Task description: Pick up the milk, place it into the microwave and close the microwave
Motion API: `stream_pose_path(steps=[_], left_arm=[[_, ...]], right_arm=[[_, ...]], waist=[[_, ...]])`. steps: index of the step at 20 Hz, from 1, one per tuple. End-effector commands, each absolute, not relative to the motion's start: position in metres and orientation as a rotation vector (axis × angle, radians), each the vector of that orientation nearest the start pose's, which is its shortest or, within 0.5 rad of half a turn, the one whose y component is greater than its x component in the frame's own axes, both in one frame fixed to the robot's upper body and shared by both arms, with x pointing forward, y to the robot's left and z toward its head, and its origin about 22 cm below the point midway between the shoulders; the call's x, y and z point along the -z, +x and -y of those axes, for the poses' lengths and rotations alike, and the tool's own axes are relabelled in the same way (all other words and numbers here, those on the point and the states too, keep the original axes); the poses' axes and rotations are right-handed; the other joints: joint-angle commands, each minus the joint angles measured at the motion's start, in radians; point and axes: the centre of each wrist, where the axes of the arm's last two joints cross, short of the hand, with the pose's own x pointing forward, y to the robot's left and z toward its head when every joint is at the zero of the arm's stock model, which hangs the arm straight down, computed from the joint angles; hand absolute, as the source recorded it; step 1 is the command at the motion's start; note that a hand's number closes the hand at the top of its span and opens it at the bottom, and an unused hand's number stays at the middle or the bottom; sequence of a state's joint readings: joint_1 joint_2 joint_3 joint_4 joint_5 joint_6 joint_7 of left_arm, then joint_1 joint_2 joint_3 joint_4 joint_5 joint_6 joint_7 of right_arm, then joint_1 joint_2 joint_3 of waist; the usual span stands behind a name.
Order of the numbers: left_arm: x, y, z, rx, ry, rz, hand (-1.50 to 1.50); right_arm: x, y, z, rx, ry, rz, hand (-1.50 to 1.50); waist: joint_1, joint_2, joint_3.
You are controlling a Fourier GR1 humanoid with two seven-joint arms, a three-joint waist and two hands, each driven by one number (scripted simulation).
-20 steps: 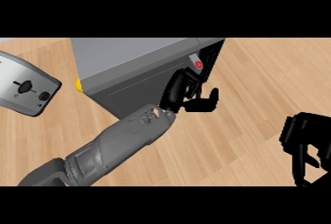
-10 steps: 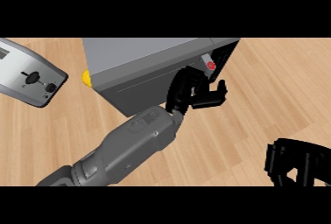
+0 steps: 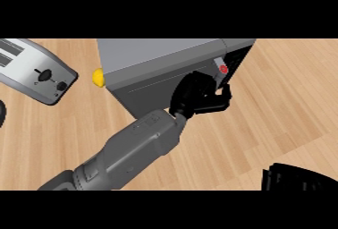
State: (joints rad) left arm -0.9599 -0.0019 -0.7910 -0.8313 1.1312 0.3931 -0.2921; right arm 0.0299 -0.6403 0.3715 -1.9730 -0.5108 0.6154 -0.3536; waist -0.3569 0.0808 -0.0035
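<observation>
The grey microwave [image 3: 165, 58] stands at the top middle of the wooden counter, its door face turned toward me and looking shut. A control strip with a red button [image 3: 223, 69] runs down its right side. My left hand [image 3: 196, 95] reaches in from the lower left on its grey forearm and lies against the door's right part, just left of the control strip, fingers resting on the door and thumb out to the right. Only a black part of my right hand [image 3: 298, 178] shows at the lower right corner. No milk is visible.
A silver toaster [image 3: 36, 71] lies at the upper left. A small yellow object [image 3: 98, 77] peeks out behind the microwave's left edge. A dark rim [image 3: 2, 114] cuts in at the left border. Bare wood [image 3: 277, 116] stretches to the microwave's right.
My left hand stays against the microwave door. My right hand has sunk toward the lower right corner, mostly out of view. The view has shifted, so the microwave and toaster sit differently.
</observation>
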Motion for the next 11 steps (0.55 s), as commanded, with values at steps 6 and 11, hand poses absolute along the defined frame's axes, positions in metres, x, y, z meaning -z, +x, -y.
stream_pose_path(steps=[6,11], left_arm=[[-0.013,0.365,-0.052,-0.114,-0.509,1.367,1.50],[-0.006,0.362,-0.049,-0.103,-0.558,1.348,1.50]], right_arm=[[-0.092,0.174,0.228,-0.775,1.024,1.788,1.50],[-0.098,0.160,0.215,-0.776,1.028,1.805,1.50]], waist=[[0.060,0.004,-0.006],[0.072,0.002,-0.007]])
